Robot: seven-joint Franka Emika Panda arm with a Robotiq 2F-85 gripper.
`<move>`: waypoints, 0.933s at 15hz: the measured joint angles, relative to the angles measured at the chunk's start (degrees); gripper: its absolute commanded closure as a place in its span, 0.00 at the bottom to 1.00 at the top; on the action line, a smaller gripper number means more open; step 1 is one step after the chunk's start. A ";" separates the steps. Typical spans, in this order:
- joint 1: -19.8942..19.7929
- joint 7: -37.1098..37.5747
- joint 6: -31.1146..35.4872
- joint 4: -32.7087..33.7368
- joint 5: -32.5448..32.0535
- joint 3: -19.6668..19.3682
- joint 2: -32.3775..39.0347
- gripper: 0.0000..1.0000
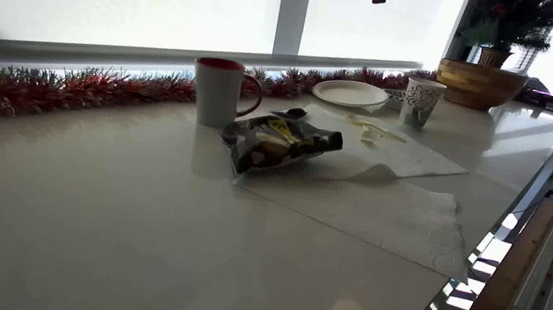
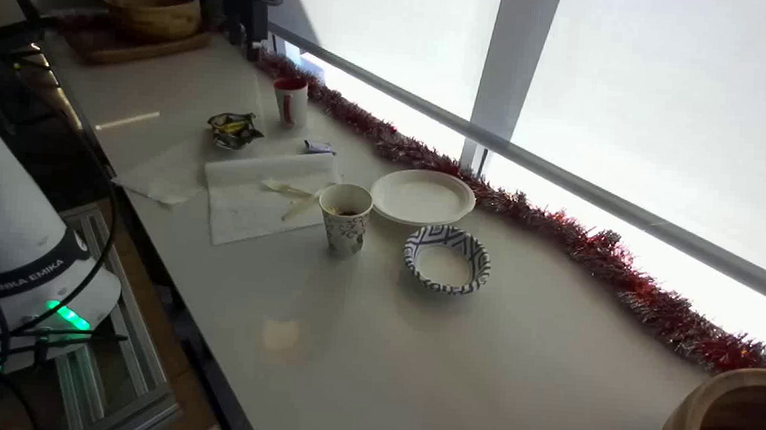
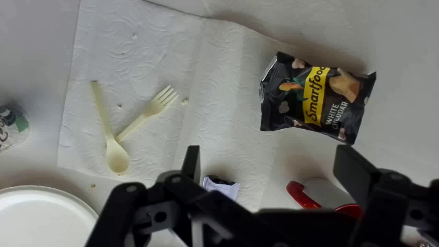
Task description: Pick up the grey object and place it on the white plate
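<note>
- Your gripper [image 3: 269,166] hung well above the table [image 1: 129,242], fingers set wide apart, nothing held between them
- The small silvery wrapper [image 3: 221,187] was most likely your grey object; the black snack bag [image 3: 313,99] fitted the wording less well
- In an exterior view the wrapper lay between the white mug [image 2: 299,108], to its far left, and the white plate [image 2: 423,196], to its near right, at the edge of the paper towel [image 2: 241,212]; you could not tell whether it rested partly on the paper
- In the wrist view it showed within the finger gap, toward the left side, its lower end hidden by the gripper
- Handling, judged by eye: very light, soft, crinkly film, probably slick, apt to slide or crumple rather than break
- Best hold for you: across its middle, clear of the dark end, which was too small to read as opening or contents
- Lying low, it called for fingertips nearly at the surface and a gentle squeeze; your likeliest trouble was pinching the towel's edge with it
</note>
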 measured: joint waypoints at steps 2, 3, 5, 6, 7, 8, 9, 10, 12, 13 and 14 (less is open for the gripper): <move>0.00 0.00 0.00 0.00 0.00 0.00 0.00 0.00; 0.00 0.00 0.00 0.00 0.00 0.00 0.00 0.00; 0.00 0.00 0.00 0.00 0.00 0.00 0.00 0.00; 0.00 0.00 0.00 0.00 0.00 0.00 0.00 0.00; 0.00 0.00 0.00 0.00 0.00 0.00 0.00 0.00; 0.01 0.00 0.00 0.00 0.00 -0.02 0.00 0.00; -0.02 0.32 0.51 0.01 -0.15 -0.14 0.13 0.00; -0.10 0.76 1.53 0.04 -0.23 -0.35 0.56 0.00; -0.45 1.22 4.66 0.17 -0.40 -0.97 2.43 0.00; -0.63 1.22 5.94 0.47 -0.39 -1.37 3.81 0.00; -0.80 1.22 7.00 0.95 -0.39 -1.90 5.45 0.00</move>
